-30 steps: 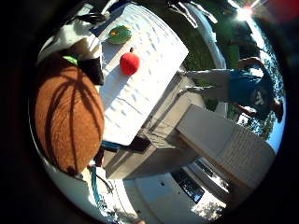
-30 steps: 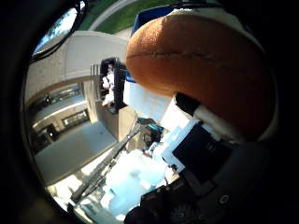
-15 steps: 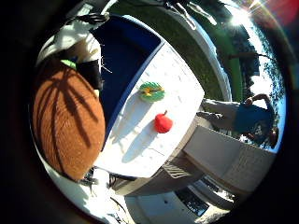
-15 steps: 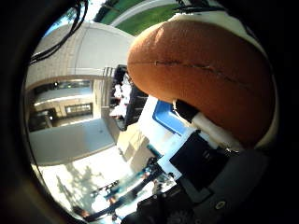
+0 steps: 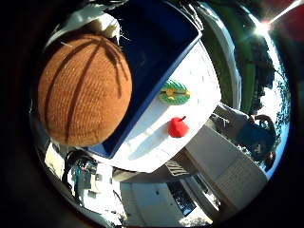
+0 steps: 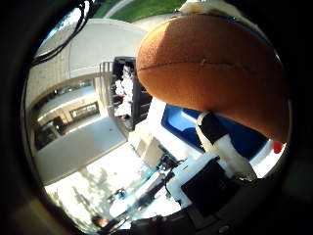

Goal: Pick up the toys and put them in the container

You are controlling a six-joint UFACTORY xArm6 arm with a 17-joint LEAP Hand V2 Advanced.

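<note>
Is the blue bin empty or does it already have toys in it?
Empty as far as visible: the blue bin shows only bare floor, though the brown ball hides part.

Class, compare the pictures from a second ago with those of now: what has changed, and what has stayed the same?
The hand has carried the brown ball from beside the white table to over the blue container, which has come into view. The ball stays held close to the palm. The red toy and green toy still lie on the table.

outdoor yard | sunlit lawn [image 5: 240,71] | white table [image 5: 156,137] | building [image 6: 83,98]
</note>
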